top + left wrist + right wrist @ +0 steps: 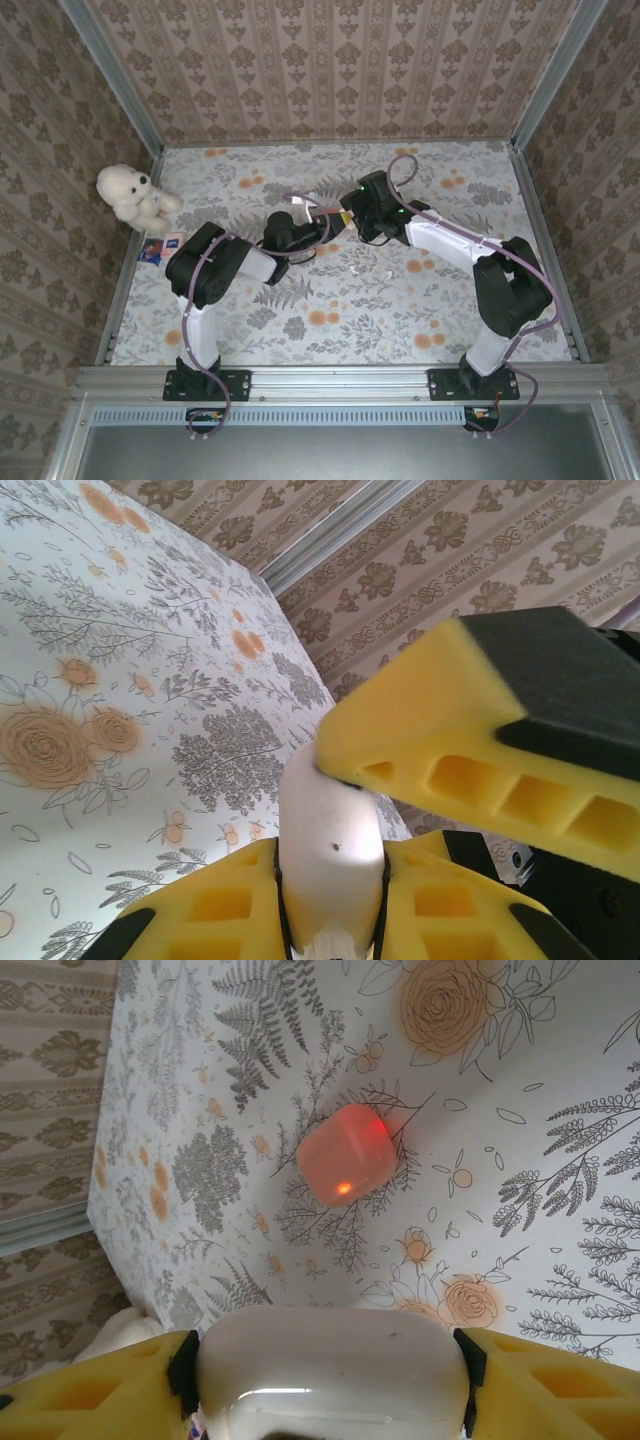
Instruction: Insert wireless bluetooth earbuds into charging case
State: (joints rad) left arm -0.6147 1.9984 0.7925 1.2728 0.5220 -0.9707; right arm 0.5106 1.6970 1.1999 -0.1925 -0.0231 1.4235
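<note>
A white charging case point(330, 845) hangs above the table between both grippers. In the left wrist view my left gripper point(330, 880) is shut across its narrow sides, and a yellow finger of the right gripper point(440, 740) rests on the case's far end. In the right wrist view the same white case point(330, 1350) sits between the pads of my right gripper point(328, 1385), which touch both of its wide ends. The lid looks closed. Below it an orange-red charging case point(345, 1155) lies on the floral cloth, closed, with a small light glowing. Two tiny white bits point(358, 270) lie on the cloth, too small to tell as earbuds.
In the top view the two grippers meet near the middle of the table point(480, 200). A white teddy bear point(132, 195) and a small blue card point(160, 248) lie at the left edge. Patterned walls close off the left, back and right.
</note>
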